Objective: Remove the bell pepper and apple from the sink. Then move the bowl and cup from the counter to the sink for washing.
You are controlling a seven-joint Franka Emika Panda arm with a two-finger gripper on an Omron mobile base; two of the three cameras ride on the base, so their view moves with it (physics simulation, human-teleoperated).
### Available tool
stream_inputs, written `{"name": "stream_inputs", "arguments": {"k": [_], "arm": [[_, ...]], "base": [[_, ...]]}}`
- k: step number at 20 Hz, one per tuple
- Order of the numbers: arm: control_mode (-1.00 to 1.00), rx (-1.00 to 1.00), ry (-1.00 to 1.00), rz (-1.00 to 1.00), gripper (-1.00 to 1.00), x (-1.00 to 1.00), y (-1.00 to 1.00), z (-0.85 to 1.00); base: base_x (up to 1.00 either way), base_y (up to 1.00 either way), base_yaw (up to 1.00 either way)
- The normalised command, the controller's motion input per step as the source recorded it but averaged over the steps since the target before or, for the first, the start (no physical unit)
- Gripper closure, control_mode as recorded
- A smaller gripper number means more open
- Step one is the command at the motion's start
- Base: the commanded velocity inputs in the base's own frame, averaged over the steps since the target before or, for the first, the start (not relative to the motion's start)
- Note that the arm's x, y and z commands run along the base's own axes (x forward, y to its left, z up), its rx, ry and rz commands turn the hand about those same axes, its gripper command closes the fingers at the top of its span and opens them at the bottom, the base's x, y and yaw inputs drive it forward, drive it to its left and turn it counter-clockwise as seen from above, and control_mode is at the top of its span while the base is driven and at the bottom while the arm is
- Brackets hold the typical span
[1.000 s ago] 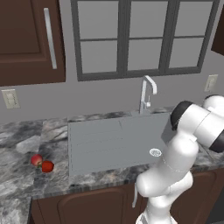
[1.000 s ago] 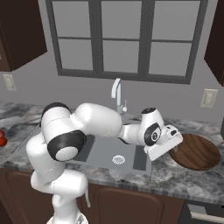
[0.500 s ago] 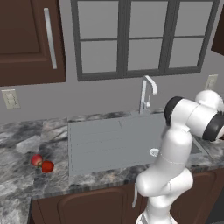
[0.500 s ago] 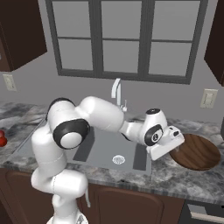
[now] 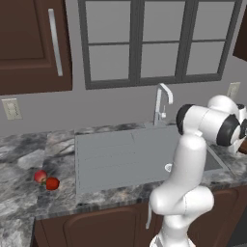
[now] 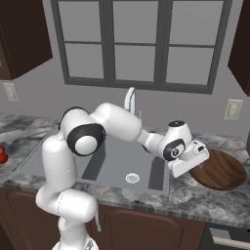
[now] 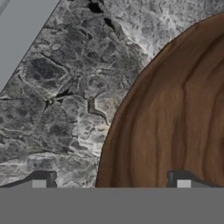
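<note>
The wooden bowl (image 6: 220, 170) rests on the counter (image 6: 195, 195) right of the sink (image 6: 112, 161). My gripper (image 6: 195, 163) hovers at its left rim. In the hand view the gripper (image 7: 111, 183) is open, fingertips (image 7: 41, 181) wide apart, and the bowl (image 7: 175, 118) has its rim lying between them; nothing is held. Left of the sink (image 5: 120, 154), the apple (image 5: 39, 176) and the bell pepper (image 5: 52, 184) lie side by side on the counter (image 5: 19, 202). The cup is out of view.
A chrome faucet (image 5: 163, 101) stands behind the basin, whose white drain (image 6: 132, 178) shows at the front. A corner of the basin (image 7: 17, 22) is near the bowl. A wall outlet (image 6: 233, 110) sits above the bowl, with windows and dark cabinets behind.
The arm has swung a little further right, bringing the hand closer over the bowl's left rim. The jaws stayed wide apart. The fruits have not moved.
</note>
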Motion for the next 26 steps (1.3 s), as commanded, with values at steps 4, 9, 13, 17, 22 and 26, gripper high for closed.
{"name": "stream_inputs", "arguments": {"k": [4, 9, 13, 17, 22, 26], "arm": [[-1.0, 0.01, 0.0, 0.0, -1.0, 0.14, -0.1, -0.13], [-1.0, 0.02, 0.0, 0.0, -1.0, 0.13, -0.09, -0.12], [-1.0, 0.05, 0.0, 0.0, -1.0, 0.0, -0.08, -0.12], [-1.0, 0.03, 0.0, 0.0, -1.0, 0.0, -0.05, -0.1], [-1.0, 0.03, 0.0, 0.0, -1.0, 0.0, -0.07, -0.09], [-1.0, 0.02, 0.0, 0.0, 1.0, 0.0, -0.02, -0.06]], "base": [[0.0, 0.0, 0.0], [0.0, 0.0, 0.0], [0.0, 0.0, 0.0], [0.0, 0.0, 0.0], [0.0, 0.0, 0.0], [0.0, 0.0, 0.0]]}}
